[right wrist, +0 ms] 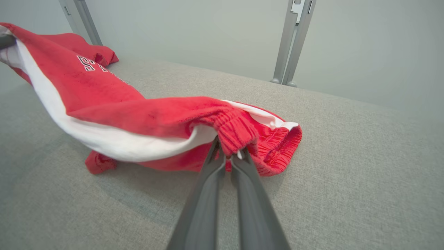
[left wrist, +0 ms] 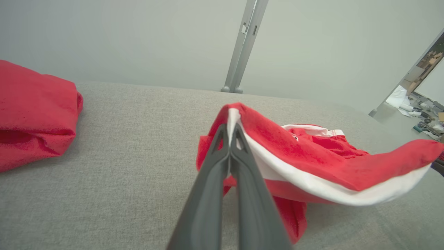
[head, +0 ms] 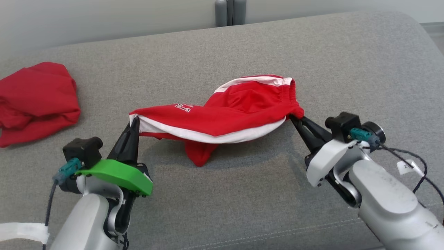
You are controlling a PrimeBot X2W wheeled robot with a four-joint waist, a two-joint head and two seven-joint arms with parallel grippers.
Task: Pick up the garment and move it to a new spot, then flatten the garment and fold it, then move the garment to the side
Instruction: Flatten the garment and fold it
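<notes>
The garment (head: 222, 114), red shorts with white side stripes, is stretched between the two grippers over the middle of a grey upholstered surface (head: 242, 194). Its near edge is lifted, and a red fold sags from its underside onto the fabric below. The left gripper (head: 134, 121) has its dark fingers pressed together on the white-edged left corner. In the left wrist view the stripe runs between the tips, which partly cover it. The right gripper (head: 294, 118) pinches the gathered elastic waistband at the right end. Its fingertips are buried in the bunched red cloth, so how deep the bite goes is hard to make out. White lettering on the top of the shorts is upside down and half lost in a crease, so it cannot be read. At the far left lies a second red cloth (head: 34, 100), crumpled and cut off by the frame edge. A grey post (head: 229, 12) rises behind the far edge, its top out of frame.
</notes>
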